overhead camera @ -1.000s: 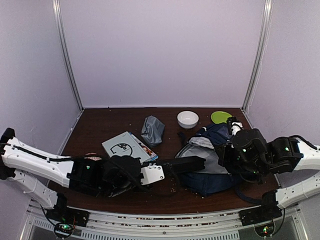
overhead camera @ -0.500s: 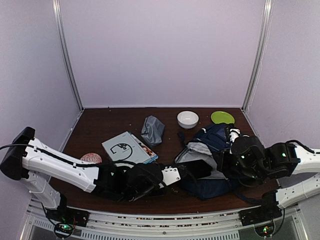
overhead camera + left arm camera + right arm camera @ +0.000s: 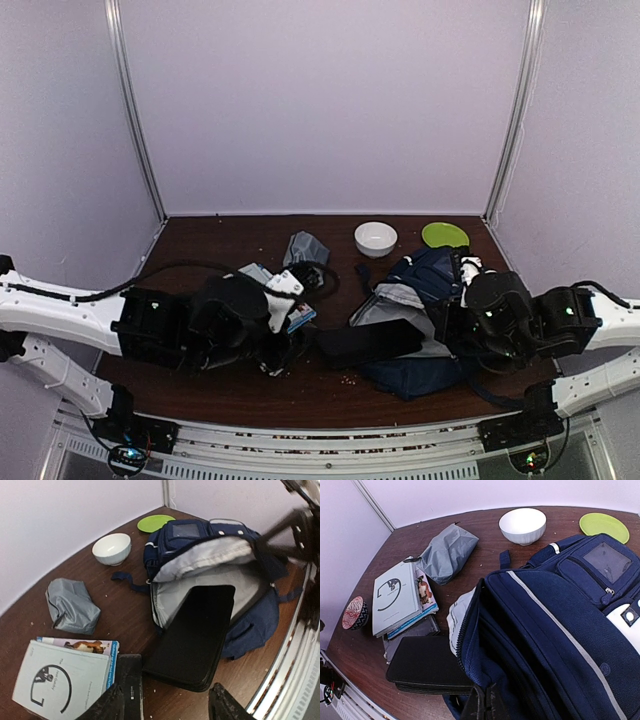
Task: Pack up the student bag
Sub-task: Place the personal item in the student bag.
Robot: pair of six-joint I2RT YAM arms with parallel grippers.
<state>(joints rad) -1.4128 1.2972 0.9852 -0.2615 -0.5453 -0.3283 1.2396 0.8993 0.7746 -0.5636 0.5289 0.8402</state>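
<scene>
The student bag (image 3: 425, 285) lies on its side at the right, its mouth facing left and its grey lining (image 3: 200, 565) showing. A flat black case (image 3: 192, 635) lies with its far end inside the mouth and its near end on the table (image 3: 215, 250). My left gripper (image 3: 165, 707) hovers open just short of the case, with nothing between its fingers. In the top view the left gripper (image 3: 288, 345) is left of the case (image 3: 368, 342). My right gripper (image 3: 485, 706) is shut on the bag's (image 3: 560, 625) upper opening edge, holding it up.
A stack of books (image 3: 60, 680) lies on a dark flat item (image 3: 129, 680) at the left. A grey pouch (image 3: 72, 605), white bowl (image 3: 112, 548) and green plate (image 3: 156, 522) sit further back. A patterned cup (image 3: 354, 612) stands beside the books. Crumbs dot the table.
My left gripper opened, let go of the black case and rose a little. The case stays half inside the bag's mouth. The right gripper keeps its hold.
</scene>
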